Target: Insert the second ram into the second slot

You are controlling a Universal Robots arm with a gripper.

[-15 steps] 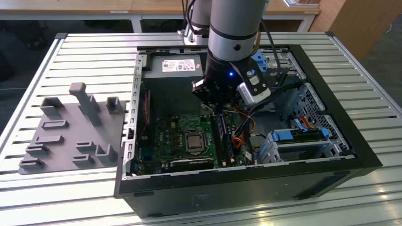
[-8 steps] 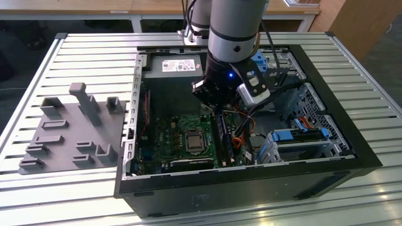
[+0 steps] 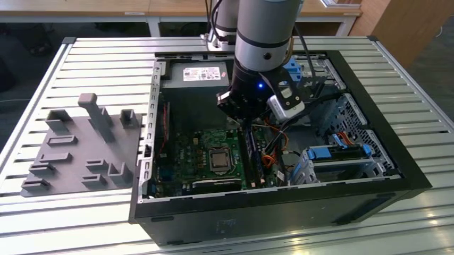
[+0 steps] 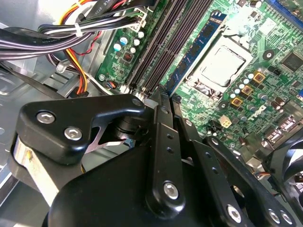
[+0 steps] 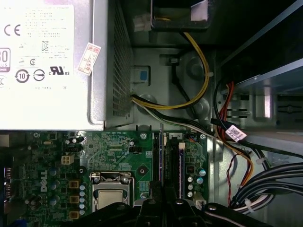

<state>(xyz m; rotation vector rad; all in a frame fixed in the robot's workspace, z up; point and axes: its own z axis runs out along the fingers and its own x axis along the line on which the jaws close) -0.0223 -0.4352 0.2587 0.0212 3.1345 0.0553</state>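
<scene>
- Gripper (image 4: 168, 100) — fingers drawn almost together, pinching the second ram (image 4: 199, 47).
- The blue stick stands on edge along the memory slots (image 4: 158, 45), just beside the processor socket (image 4: 222, 66); whether it is seated, I cannot tell.
- The open computer case (image 3: 397, 154) holds the motherboard (image 3: 186, 159) and power supply (image 3: 195, 74).

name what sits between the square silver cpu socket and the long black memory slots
a thin blue circuit stick, between the silver cpu socket and the black memory slots, in the second wrist view
</scene>
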